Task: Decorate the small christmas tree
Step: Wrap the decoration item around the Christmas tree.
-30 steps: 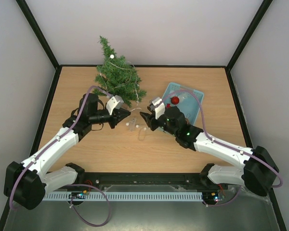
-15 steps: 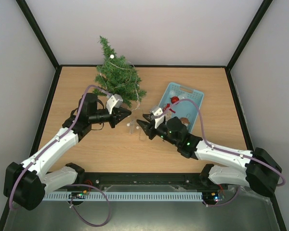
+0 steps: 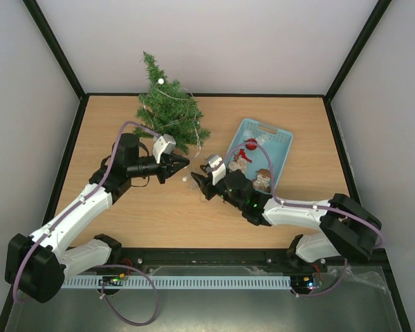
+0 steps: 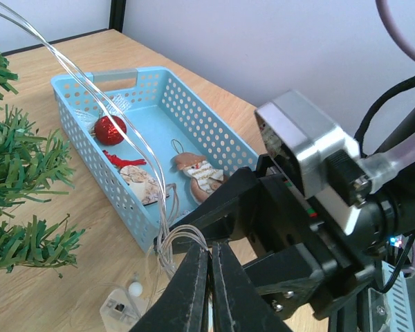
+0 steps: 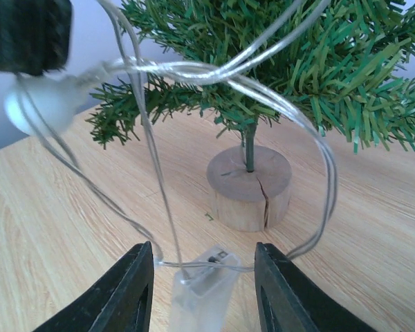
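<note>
Small christmas tree on wooden table, white walls, left gripper pinching wire, right gripper spread wide

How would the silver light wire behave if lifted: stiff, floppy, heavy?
Probably springy, not limp: the wire holds open arcs in mid-air. It looks light, though the clear box at its end would likely dangle. Tugging might tip the small christmas tree, since strands drape its branches.

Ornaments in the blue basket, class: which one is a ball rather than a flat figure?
The red glittery ball, lying toward the basket's handle end; the two brownish ornaments beside it are flat figures.
</note>
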Robot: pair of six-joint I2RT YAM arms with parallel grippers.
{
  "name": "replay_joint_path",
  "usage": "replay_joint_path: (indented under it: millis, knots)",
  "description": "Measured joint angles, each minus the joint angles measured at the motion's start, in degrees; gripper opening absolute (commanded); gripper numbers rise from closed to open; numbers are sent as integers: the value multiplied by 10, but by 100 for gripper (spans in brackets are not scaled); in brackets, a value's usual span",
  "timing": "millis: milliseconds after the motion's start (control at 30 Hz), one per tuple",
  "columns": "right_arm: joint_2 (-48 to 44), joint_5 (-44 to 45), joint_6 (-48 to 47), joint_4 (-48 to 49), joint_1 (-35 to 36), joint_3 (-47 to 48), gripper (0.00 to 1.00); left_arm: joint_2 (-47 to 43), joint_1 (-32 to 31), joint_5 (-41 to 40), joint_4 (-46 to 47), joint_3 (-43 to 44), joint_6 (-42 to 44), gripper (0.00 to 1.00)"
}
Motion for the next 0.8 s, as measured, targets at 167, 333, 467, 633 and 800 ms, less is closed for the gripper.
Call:
replay_joint_path:
  millis: [167, 333, 467, 633, 800]
  knots:
    - [22, 23, -16, 21, 1, 0, 35, 0, 0, 5, 4, 0, -6, 2]
    - [39, 28, -28, 31, 1, 14, 37, -3, 0, 7, 8, 0, -11, 2]
    - [52, 20, -32, 38, 1, 24, 38, -5, 0, 9, 9, 0, -12, 2]
    - [52, 16, -32, 42, 2, 24, 41, -5, 0, 11, 10, 0, -13, 2]
    - [52, 5, -33, 53, 2, 24, 43, -5, 0, 11, 10, 0, -13, 2]
